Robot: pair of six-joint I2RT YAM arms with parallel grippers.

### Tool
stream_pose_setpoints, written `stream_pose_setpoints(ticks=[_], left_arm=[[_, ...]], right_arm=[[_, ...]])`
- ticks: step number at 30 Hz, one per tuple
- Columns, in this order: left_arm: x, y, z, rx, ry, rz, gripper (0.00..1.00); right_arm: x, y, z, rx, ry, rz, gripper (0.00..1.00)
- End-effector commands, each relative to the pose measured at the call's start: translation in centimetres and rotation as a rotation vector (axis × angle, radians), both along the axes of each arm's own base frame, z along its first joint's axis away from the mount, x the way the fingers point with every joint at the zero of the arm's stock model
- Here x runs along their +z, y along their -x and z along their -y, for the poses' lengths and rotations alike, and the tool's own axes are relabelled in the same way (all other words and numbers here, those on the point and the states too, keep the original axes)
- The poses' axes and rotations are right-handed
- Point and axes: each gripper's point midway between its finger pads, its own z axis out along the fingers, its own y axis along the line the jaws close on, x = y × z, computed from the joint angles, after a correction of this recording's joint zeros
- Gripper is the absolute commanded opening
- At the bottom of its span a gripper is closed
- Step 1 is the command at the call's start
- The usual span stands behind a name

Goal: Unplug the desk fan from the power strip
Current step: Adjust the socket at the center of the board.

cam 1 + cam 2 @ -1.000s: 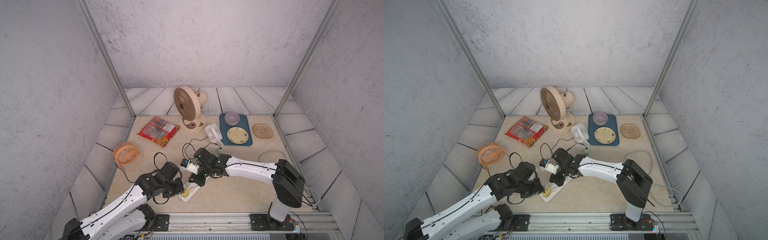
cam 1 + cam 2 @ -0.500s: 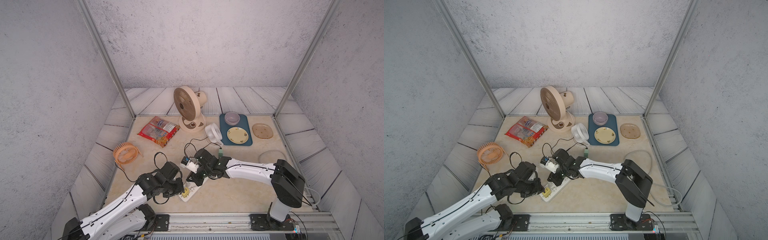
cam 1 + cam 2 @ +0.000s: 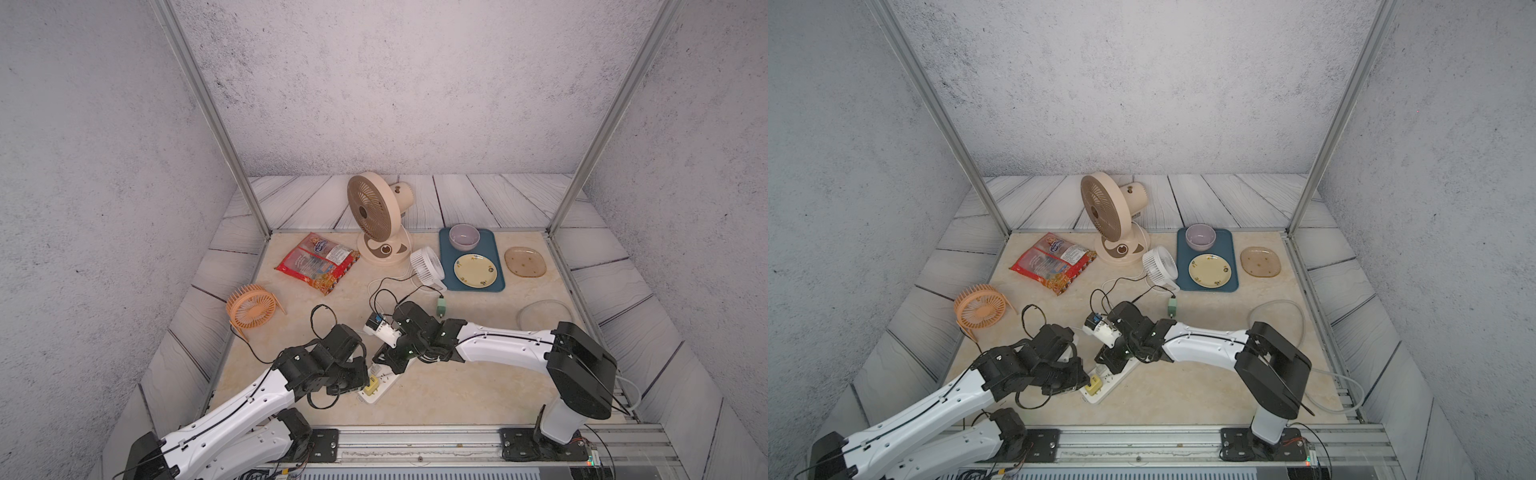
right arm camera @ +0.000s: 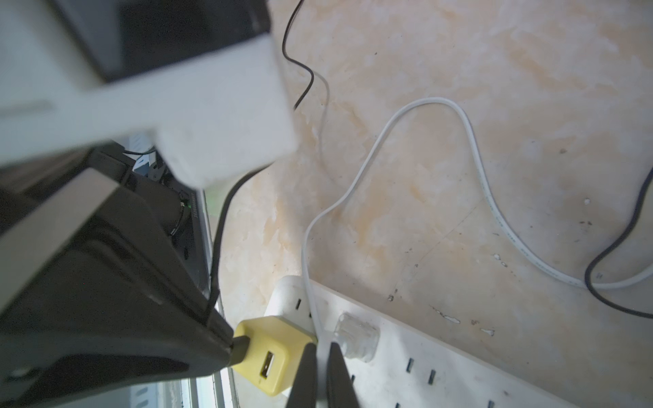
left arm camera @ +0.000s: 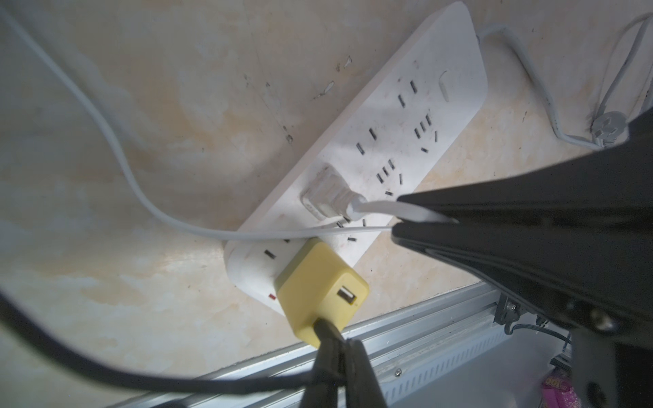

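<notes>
**A:** Where's the power strip (image 3: 390,379) in the top views?

**B:** Flat on the table (image 3: 457,395), angled, near the front edge between the 2 arms. A yellow adapter (image 3: 371,384) sits in its near end. The beige desk fan (image 3: 376,220) stands well apart at the back.

**A:** And the fingers there?

**B:** The left fingers (image 3: 356,384) are at the adapter and the right fingers (image 3: 384,359) are over the strip's middle. From up there I can't tell their gap.

**A:** Left wrist camera?

**B:** The left fingers (image 5: 327,353) are pressed together, with their tips against the adapter's corner. Opposite them, the right fingers (image 5: 494,201) are clamped on a white cord (image 5: 381,206) just beside its plug (image 5: 323,192). That plug is seated in the strip.

**A:** Right wrist camera?

**B:** The right fingers (image 4: 341,381) are closed with the cord (image 4: 304,254) running down between them. The plug (image 4: 357,335) is in its socket, just beside the adapter. A left fingertip touches the adapter's side.
</notes>
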Motion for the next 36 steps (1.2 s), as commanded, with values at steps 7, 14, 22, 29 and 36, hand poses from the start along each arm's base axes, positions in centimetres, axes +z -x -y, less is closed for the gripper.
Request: stream_pose_setpoints(ticks=[7,14,22,29,36], left_arm=[[-4.6,2.3,-4.3,0.016,-0.219,-0.087,0.03],[-4.9,2.4,-4.4,0.016,-0.228,-0.092,0.03],[-5.2,2.4,-4.6,0.02,-0.243,-0.096,0.03],[-5.5,2.5,-4.8,0.026,-0.258,-0.1,0.03],[-5.7,2.5,-4.9,0.027,-0.269,-0.103,0.03]], right_arm=[[5.2,0.3,-1.3,0.034,-0.211,0.088,0.0],[6.1,0.6,-1.4,0.051,-0.266,0.105,0.0],[7.0,1.3,-1.1,0.084,-0.361,0.152,0.0],[7.3,1.8,-0.8,0.11,-0.393,0.179,0.0],[7.8,2.5,-0.8,0.147,-0.432,0.179,0.0]])
